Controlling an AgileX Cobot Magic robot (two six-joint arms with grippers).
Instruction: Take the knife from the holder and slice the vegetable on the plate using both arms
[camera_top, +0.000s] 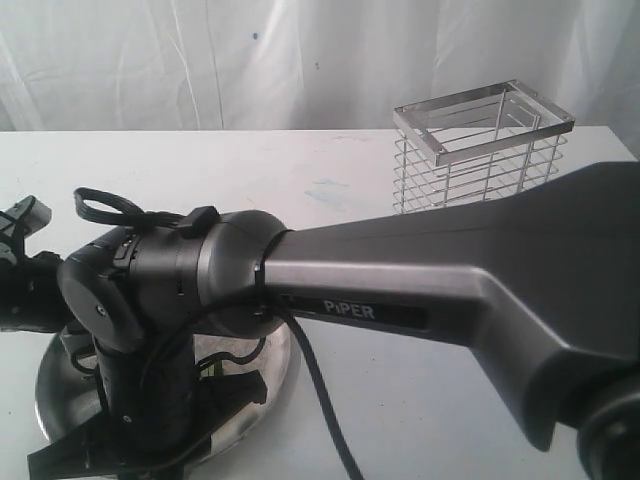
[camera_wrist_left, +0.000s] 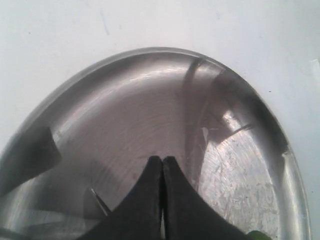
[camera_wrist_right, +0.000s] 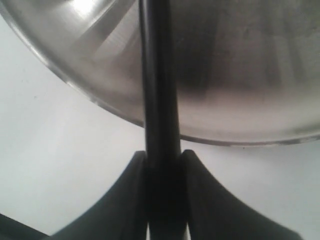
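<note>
Over the plate (camera_wrist_left: 150, 100), half hidden by the grey arm (camera_top: 450, 260), left hand (camera_wrist_left: 162, 159) sits closed, right hand (camera_wrist_right: 162, 155) grips the knife (camera_wrist_right: 159, 75).

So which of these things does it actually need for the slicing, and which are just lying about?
In the job: knife, gripped in the right tool; plate; green vegetable, only an edge showing; wire holder; left tool, shut.
Just there: white table; curtain behind.
</note>
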